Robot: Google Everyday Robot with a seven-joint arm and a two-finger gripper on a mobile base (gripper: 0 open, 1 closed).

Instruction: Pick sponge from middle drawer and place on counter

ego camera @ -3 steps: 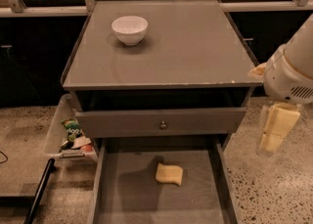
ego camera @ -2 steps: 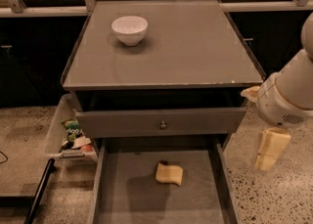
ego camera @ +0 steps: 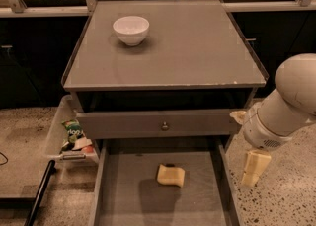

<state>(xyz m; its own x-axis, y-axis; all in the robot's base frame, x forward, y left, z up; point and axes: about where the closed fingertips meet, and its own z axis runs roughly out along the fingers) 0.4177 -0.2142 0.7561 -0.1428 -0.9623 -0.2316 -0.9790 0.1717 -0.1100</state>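
The yellow sponge [ego camera: 171, 175] lies flat near the middle of the open middle drawer [ego camera: 123, 200], a wide grey tray pulled out below the cabinet. The counter [ego camera: 187, 47] is the grey square cabinet top above it. My gripper [ego camera: 254, 168] hangs from the white arm [ego camera: 291, 101] at the right, just outside the drawer's right wall, about level with the sponge and well to its right. It holds nothing.
A white bowl [ego camera: 131, 29] stands on the counter's back left. A shut drawer front with a small knob [ego camera: 164, 126] sits above the open drawer. A clear bin with snack packs [ego camera: 74, 138] stands on the terrazzo floor at the left.
My arm and gripper have moved down and a little left, toward the open drawer's right side. The sponge and bowl have not moved.
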